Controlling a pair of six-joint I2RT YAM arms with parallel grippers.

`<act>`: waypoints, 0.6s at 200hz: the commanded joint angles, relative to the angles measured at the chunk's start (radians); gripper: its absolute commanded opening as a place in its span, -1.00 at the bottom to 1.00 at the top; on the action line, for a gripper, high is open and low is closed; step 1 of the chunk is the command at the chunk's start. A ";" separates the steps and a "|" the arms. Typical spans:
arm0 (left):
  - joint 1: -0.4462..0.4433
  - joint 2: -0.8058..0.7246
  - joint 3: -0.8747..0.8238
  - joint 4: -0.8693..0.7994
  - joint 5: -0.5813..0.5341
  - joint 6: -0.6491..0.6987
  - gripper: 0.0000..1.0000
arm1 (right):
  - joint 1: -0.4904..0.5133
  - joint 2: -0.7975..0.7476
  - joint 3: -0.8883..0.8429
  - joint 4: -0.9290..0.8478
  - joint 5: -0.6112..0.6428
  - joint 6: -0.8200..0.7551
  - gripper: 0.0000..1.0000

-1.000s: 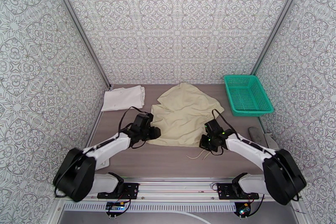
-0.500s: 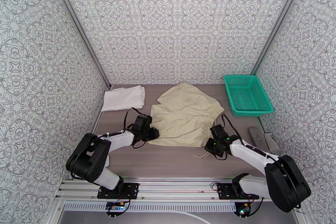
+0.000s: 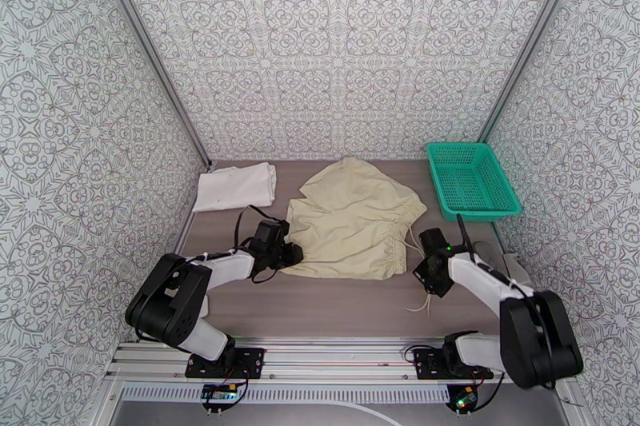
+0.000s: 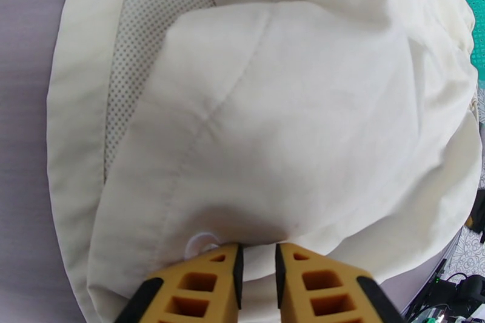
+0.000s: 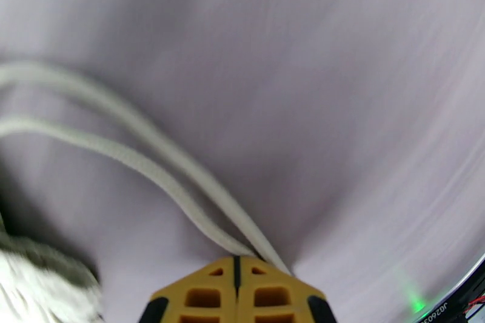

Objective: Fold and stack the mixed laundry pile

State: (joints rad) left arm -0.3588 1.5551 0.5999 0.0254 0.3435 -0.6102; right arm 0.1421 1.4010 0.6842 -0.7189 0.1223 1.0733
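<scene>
The beige garment [image 3: 352, 220] lies spread in the middle of the table, waistband toward the right. My left gripper [image 3: 290, 252] is at its near left corner, low on the table. In the left wrist view the gripper's fingers are parted over the beige cloth [image 4: 291, 136]. My right gripper [image 3: 430, 274] sits off the garment's near right corner, shut on its drawstring [image 3: 422, 304]. Two cords of that drawstring [image 5: 151, 166] run out from the closed right gripper [image 5: 237, 265]. A folded white T-shirt [image 3: 234, 186] lies at the back left.
A teal mesh basket [image 3: 470, 180] stands at the back right. A grey object [image 3: 498, 260] lies along the right edge beside my right arm. Patterned walls close in the table on three sides. Bare tabletop [image 3: 320, 308] runs along the near edge.
The right gripper has slid right and slightly nearer, drawing the drawstring out past the garment's corner. The left arm dropped lower at first and has since held still.
</scene>
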 commanded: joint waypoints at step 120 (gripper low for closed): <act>-0.114 -0.202 0.039 -0.189 -0.046 -0.009 -0.25 | -0.068 0.063 0.341 0.026 0.009 -0.343 -1.00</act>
State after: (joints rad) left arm -0.4561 1.4181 0.5682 -0.0631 0.3386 -0.6289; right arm 0.0719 1.6299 1.0443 -0.6781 0.2230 0.8619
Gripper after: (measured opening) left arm 0.376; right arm 0.038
